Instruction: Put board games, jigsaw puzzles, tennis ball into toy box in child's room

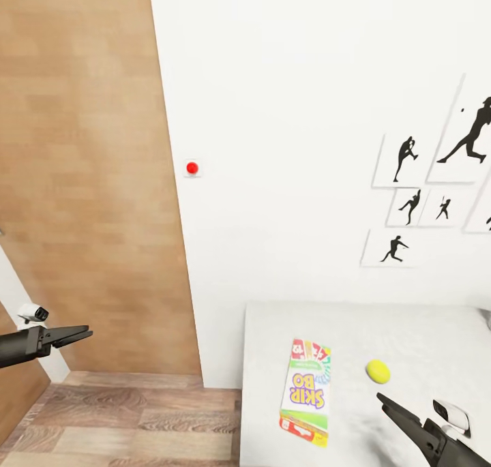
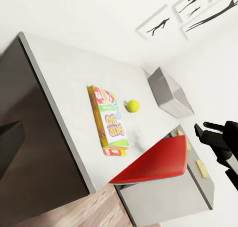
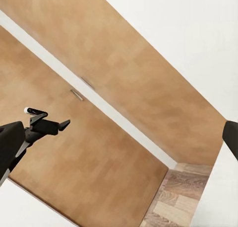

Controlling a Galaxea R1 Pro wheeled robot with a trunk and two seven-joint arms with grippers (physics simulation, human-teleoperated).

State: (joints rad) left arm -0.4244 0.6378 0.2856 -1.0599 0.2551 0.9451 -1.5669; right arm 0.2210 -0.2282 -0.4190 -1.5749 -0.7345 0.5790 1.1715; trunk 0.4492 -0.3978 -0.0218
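Here the flat rectangular card board game [image 1: 306, 392], green, white and yellow with red ends and lettered SKIP-BO, is being seen lying flat on the light grey surface [image 1: 423, 330] at the lower right of the head view. Its long axis is running from near to far, slightly tilted. The small yellow-green tennis ball [image 1: 378, 370] is resting just to the right of it, apart from it. In the left wrist view the shallow light grey plastic toy box [image 2: 171, 91] is being shown further along the same surface, beyond the ball from the game box [image 2: 109, 121].

The right gripper [image 1: 392, 409] is being held low at the near right, its dark fingers pointing left and far toward the ball, with both game and ball lying to its far left. The fingers are looking spread wide apart. The left gripper [image 1: 78, 333] is being held well away at the left, over the wooden floor [image 1: 129, 419] beside the brown wooden door [image 1: 88, 174], its fingers spread apart and empty.

The right arm is judged clearly nearer to both things, the ball being nearest.
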